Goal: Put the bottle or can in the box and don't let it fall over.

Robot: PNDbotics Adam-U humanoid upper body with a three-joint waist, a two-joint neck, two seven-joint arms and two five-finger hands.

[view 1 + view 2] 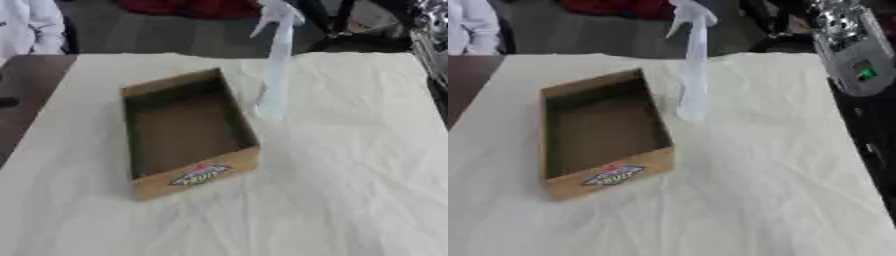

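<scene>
Upright, spray bottle (275,70) just beside open box (185,131), cloth-covered table (350,190).

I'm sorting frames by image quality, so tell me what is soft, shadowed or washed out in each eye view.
Left eye view: everything is soft; the white spray bottle blends into the pale cloth, and the label on the cardboard box can still be read. Right eye view: equally soft; the box interior is dark with shadow, and a green light glows on the silver device at upper right. That device is a robot hand.
</scene>
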